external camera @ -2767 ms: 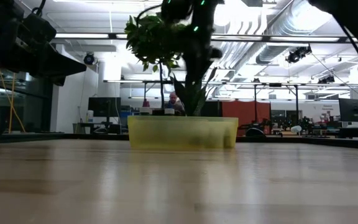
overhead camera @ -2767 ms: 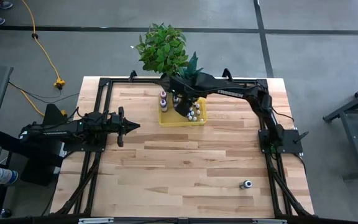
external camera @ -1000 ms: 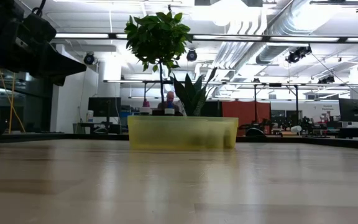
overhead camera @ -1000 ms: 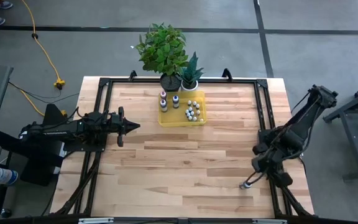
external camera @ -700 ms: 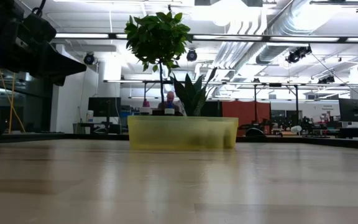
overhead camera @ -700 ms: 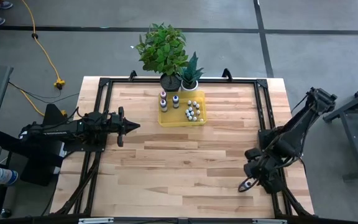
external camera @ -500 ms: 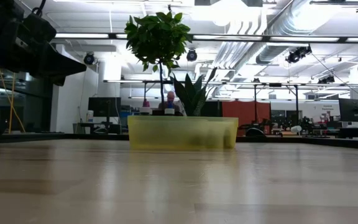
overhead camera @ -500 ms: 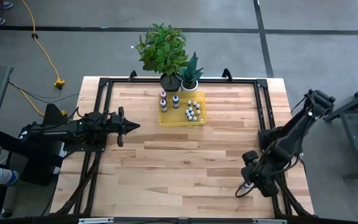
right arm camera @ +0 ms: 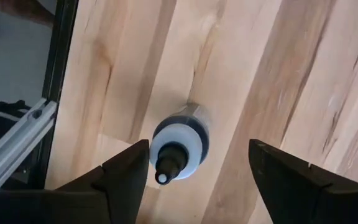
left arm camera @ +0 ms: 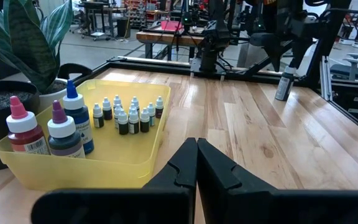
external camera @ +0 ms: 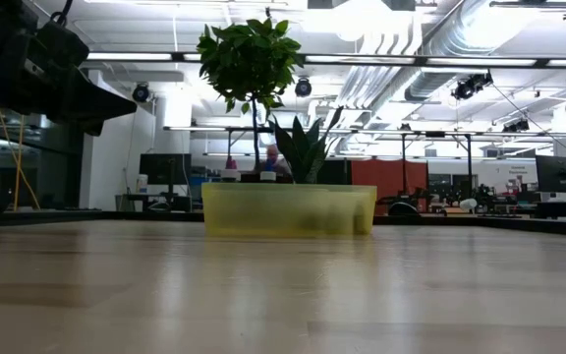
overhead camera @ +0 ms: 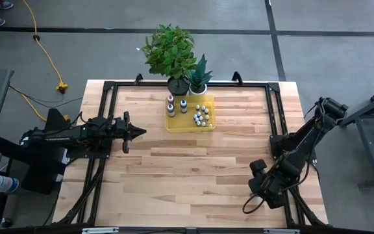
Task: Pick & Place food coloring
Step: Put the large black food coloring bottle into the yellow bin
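Right wrist view: right tool [right arm camera: 194, 174] looked straight down on a lone food coloring bottle [right arm camera: 179, 146] standing upright on the tabletop [right arm camera: 278, 74], fingers spread wide to either side of it, neither finger touching. Whitish cap and dark tip pointed up between the jaws.

High view: right tool [overhead camera: 255, 195] sat low at the near right corner of the tabletop [overhead camera: 174, 169]; the bottle itself was hidden under the arm there. Remaining bottles stood in the yellow tray [overhead camera: 174, 125] at the far edge, just in front of two potted plants [overhead camera: 171, 52]. Left tool [overhead camera: 135, 132] waited at the left side, fingers pressed shut, holding nothing.

Judged risks:
- Bottle sat nearer one finger than the other; closing off-centre could shove or tip it before the grip formed
- Small, narrow, smooth body; pinching too high on the cap could let it slip or pivot
- Frame rail lay close by, so a knocked bottle could roll to the edge
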`<state>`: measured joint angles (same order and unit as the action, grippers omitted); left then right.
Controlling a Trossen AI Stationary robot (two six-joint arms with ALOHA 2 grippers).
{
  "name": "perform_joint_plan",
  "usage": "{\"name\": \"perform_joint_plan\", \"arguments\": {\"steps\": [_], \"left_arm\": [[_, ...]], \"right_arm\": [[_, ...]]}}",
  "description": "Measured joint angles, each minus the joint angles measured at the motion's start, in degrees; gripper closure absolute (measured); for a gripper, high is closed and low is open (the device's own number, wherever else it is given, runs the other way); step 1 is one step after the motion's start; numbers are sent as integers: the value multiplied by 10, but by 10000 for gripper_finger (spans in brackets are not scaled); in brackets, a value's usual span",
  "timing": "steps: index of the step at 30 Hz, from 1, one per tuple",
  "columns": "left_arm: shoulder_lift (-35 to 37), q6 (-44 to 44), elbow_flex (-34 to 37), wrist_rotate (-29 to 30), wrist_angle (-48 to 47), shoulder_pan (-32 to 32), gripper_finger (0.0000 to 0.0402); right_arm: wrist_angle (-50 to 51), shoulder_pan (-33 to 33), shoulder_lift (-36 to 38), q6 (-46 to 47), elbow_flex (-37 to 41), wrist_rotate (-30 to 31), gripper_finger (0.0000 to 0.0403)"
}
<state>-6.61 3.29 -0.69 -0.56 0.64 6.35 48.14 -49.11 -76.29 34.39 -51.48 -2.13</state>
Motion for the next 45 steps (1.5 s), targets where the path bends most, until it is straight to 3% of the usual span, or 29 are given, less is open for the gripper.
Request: {"name": "perform_joint_plan", "arguments": {"steps": [30,45], "left_arm": [[0,0,0,0,0,0,401],[0,0,0,0,0,0,401]], "right_arm": [[-19,-58,-6,17,0,49,141],[-19,-68,-6,16,0,52,220]]}}
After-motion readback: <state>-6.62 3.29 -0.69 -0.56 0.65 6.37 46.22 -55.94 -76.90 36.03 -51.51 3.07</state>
